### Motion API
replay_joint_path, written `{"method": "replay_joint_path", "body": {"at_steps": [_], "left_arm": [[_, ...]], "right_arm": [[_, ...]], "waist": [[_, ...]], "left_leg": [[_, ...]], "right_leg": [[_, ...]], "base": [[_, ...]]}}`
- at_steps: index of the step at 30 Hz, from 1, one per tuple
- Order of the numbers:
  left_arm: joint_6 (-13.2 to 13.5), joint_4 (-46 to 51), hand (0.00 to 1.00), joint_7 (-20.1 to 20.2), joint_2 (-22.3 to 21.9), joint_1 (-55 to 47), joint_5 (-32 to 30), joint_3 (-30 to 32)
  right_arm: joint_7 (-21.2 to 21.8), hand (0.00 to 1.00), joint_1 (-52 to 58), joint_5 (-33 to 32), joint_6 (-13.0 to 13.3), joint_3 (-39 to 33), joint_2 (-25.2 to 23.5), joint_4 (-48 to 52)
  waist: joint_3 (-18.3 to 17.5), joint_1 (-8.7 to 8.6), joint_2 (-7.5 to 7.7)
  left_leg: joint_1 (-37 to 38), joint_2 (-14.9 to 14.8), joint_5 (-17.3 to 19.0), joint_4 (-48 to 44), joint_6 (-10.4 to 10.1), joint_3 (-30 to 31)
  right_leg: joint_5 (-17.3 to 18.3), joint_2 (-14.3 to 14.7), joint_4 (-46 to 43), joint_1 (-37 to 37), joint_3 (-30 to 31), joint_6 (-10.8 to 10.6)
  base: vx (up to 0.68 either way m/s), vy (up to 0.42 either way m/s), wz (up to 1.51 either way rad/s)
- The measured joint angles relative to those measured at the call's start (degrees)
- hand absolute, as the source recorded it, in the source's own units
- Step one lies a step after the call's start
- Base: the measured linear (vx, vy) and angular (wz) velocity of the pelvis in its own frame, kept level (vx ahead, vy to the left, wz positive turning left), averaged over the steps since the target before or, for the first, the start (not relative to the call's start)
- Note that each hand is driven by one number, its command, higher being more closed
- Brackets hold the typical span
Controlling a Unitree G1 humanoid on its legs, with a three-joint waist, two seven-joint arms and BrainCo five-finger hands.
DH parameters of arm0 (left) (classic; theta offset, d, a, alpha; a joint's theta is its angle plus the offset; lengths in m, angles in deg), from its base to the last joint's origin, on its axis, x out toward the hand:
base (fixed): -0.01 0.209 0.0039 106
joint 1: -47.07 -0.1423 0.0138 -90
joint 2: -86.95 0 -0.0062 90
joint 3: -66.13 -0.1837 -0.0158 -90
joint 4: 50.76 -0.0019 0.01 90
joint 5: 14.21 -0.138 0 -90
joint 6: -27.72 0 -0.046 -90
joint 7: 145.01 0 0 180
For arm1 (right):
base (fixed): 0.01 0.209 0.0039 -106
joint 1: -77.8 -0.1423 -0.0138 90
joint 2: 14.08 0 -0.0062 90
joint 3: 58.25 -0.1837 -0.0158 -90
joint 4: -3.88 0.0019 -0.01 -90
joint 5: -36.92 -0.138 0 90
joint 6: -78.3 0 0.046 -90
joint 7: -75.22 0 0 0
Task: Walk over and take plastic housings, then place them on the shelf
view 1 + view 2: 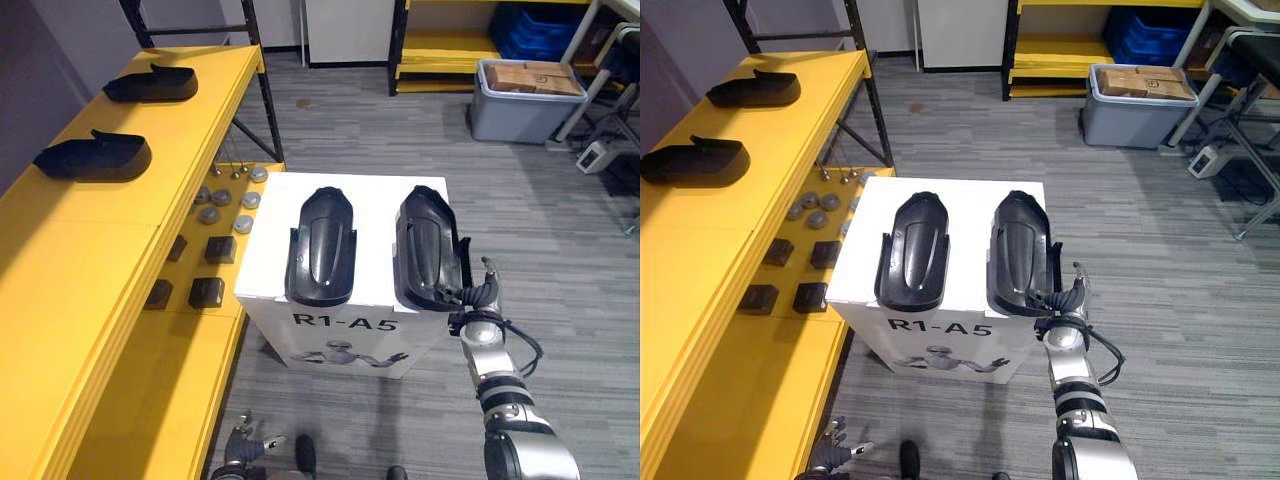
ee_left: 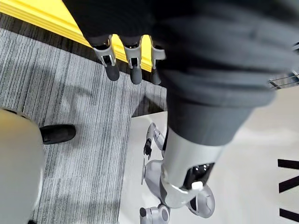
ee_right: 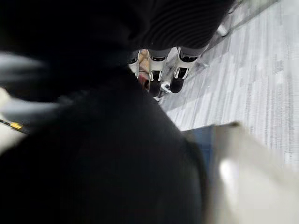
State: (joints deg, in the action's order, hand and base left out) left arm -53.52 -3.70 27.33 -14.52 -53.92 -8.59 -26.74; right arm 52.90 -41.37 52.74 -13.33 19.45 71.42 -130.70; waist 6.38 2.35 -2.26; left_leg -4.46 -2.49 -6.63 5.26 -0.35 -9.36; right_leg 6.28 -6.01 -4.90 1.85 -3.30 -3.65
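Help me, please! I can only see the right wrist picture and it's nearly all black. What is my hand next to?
Observer: Your right hand is at the near end of the right-hand housing, which lies on a white box beside the left-hand housing.
Operator: Where's the shelf?
Observer: The yellow shelf runs along the robot's left; a near housing and a far housing already lie on it.
Operator: And my other hand?
Observer: The left hand hangs low near the floor, open and empty.
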Motion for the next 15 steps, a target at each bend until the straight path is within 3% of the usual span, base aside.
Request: {"method": "replay_joint_path", "body": {"at_steps": [10,15], "left_arm": [[-0.03,-2.15,0.0,-0.79,-0.06,0.45,0.05,-0.99],[-0.1,-2.06,0.0,-0.86,-0.01,0.69,0.03,-0.93]], "right_arm": [[1.16,1.0,-2.51,-7.99,1.2,-0.02,0.15,-4.07],[1.58,1.0,2.0,-8.8,1.58,1.03,0.06,2.76]], "waist": [[1.37,-0.06,0.13],[1.56,-0.02,0.25]], "left_leg": [[1.52,-0.44,0.78,0.05,-1.03,-0.33],[1.69,-0.58,1.18,-0.04,-1.49,-1.39]], "right_leg": [[0.07,0.36,1.15,-2.1,0.09,0.07],[0.05,0.47,1.53,-2.42,1.09,0.06]], "base": [[0.01,-0.007,-0.01],[0.05,-0.011,-0.1]]}}
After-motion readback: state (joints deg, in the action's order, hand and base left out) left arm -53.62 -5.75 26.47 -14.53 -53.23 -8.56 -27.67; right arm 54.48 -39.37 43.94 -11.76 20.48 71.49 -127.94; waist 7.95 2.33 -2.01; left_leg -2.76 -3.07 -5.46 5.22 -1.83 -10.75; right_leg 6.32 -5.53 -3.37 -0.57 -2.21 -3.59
